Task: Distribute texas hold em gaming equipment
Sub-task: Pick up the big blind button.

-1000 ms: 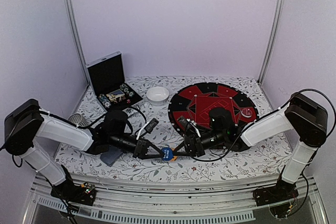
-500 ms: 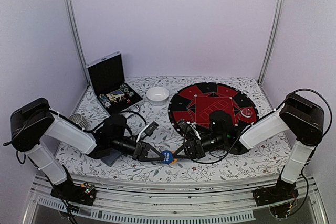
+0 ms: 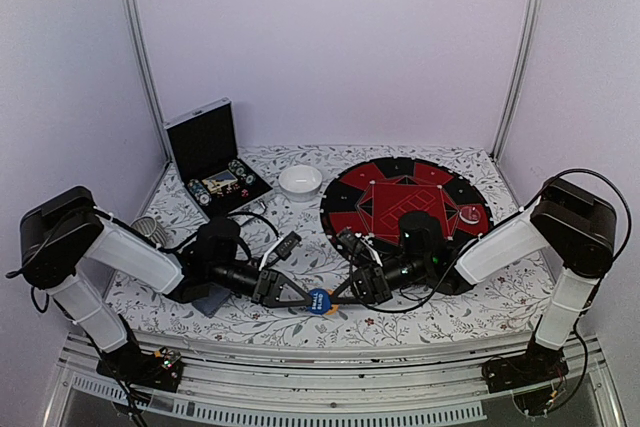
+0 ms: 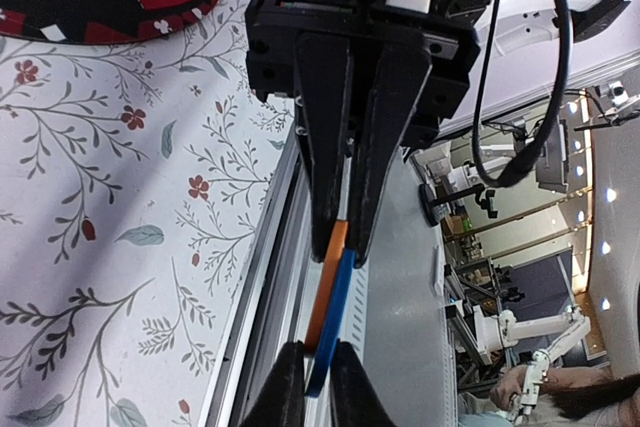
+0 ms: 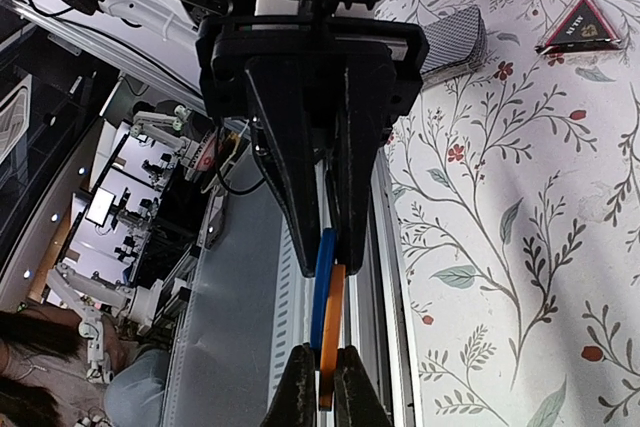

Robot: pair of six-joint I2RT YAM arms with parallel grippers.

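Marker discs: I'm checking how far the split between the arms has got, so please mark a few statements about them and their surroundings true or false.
1. The left fingers pinch the blue disc. True.
2. The orange disc lies flat on the floral cloth. False: it is held edge-on in the right fingers, face to face with the blue disc.
3. The white bowl stands between the open case and the round board. True.
4. The deck of cards is stacked on the round board. False: it lies on the floral cloth.
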